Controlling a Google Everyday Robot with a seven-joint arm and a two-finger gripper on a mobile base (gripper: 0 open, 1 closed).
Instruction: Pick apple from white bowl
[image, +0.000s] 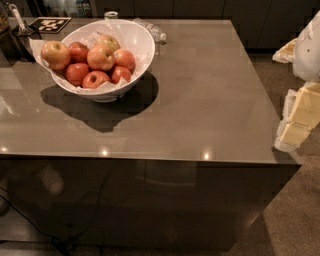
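Pale claw (296, 120) rt edge, far from apple (100, 57)

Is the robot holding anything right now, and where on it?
Nothing: the gripper hangs right of the table, far from the apple in the bowl.

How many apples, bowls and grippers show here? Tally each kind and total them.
White bowl: 1
Apples: 8, all in it, counting the apple at centre
Gripper: 1, at the right edge, beside the table
Total: 10
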